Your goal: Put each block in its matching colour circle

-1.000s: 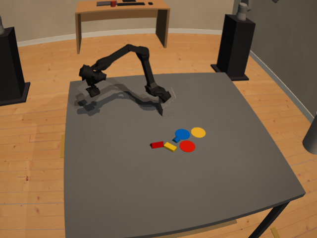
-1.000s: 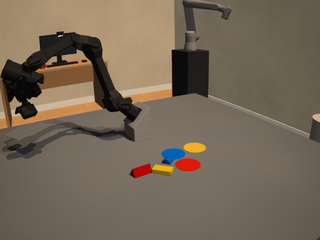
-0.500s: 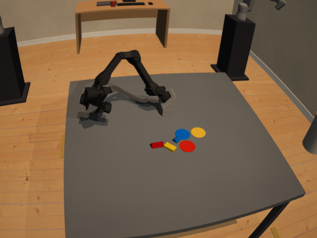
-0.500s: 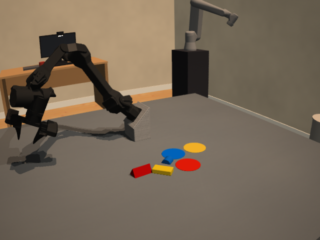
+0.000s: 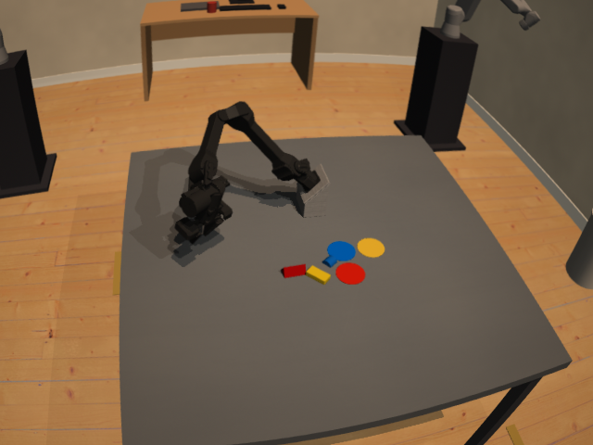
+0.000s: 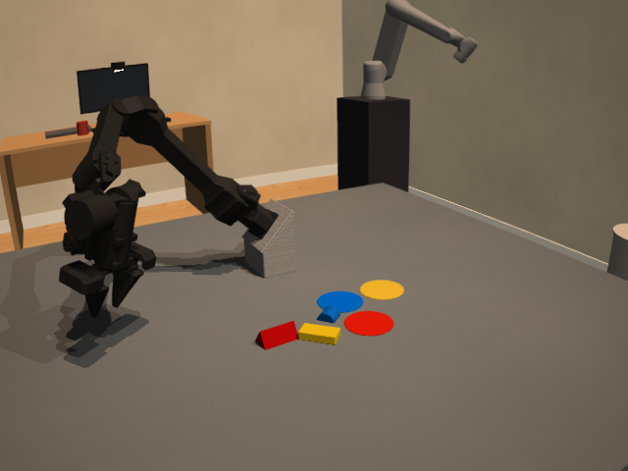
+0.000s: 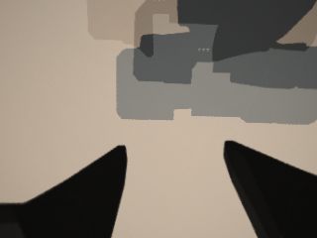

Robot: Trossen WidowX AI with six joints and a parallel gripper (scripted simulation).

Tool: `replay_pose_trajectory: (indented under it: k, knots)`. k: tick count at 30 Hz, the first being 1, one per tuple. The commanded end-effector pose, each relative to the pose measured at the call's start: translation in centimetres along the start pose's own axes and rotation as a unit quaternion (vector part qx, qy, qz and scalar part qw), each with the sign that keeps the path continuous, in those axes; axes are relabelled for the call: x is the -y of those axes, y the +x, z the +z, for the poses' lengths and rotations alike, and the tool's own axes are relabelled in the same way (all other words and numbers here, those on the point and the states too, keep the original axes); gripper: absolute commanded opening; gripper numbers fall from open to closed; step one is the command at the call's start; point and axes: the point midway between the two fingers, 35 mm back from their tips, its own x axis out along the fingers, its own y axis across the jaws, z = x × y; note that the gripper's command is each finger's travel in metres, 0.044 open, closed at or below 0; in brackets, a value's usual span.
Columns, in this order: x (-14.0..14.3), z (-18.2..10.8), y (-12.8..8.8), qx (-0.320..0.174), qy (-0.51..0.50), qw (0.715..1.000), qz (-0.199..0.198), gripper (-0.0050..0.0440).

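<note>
Counting three blocks (image 5: pixel 318 274), seemingly three circles (image 5: pixel 350 273).

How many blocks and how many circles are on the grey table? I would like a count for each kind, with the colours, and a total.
Blocks: 3, namely red block, yellow block, blue block.
Circles: 3, namely blue circle, yellow circle, red circle.
Total: 6

I read this as a robotics lab: beyond my fingers stand black pedestals (image 5: pixel 440 86), one carrying a grey arm (image 6: pixel 405 25). Far behind them, a wooden desk (image 5: pixel 230 21) holds a monitor (image 6: pixel 112 85) and keyboard (image 5: pixel 245 6), on plank flooring (image 5: pixel 71 120).
</note>
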Motion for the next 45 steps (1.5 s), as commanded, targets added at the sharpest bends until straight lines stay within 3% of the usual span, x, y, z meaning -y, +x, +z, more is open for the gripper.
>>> replay_pose_trajectory:
  k: [1,3,5,6,8,12,20,22,23,28,37,39,40,45]
  knots:
    - [0.3,-4.2,-0.8,-0.038,-0.127,0.991,0.0,0.0265]
    - [0.7,-6.0,-1.3,-0.053,-0.183,0.982,0.002,0.0265]
    - [0.7,-6.0,-1.3,-0.053,-0.183,0.982,0.002,0.0265]
    - [0.9,-6.9,-1.5,-0.068,-0.256,0.964,0.004,0.0265]
    - [1.8,-9.8,-2.5,-0.082,-0.308,0.948,0.01,0.0265]
    - [3.1,-12.9,-3.7,-0.105,-0.412,0.905,0.021,0.0265]
    - [6.5,-18.5,-6.7,-0.135,-0.615,0.776,0.05,0.0265]
    - [6.5,-18.5,-6.7,-0.135,-0.615,0.776,0.05,0.0265]
    - [7.0,-19.1,-7.1,-0.14,-0.672,0.725,0.059,0.0265]
    - [10.5,-22.5,-9.5,-0.145,-0.766,0.621,0.078,0.0265]
    - [16.0,-25.7,-12.7,-0.132,-0.907,0.386,0.108,0.0265]
    - [16.0,-25.7,-12.7,-0.132,-0.907,0.386,0.108,0.0265]
    - [16.5,-25.9,-13.0,-0.126,-0.934,0.314,0.115,0.0265]
    - [20.8,-27.0,-14.8,-0.105,-0.971,0.179,0.122,0.0265]
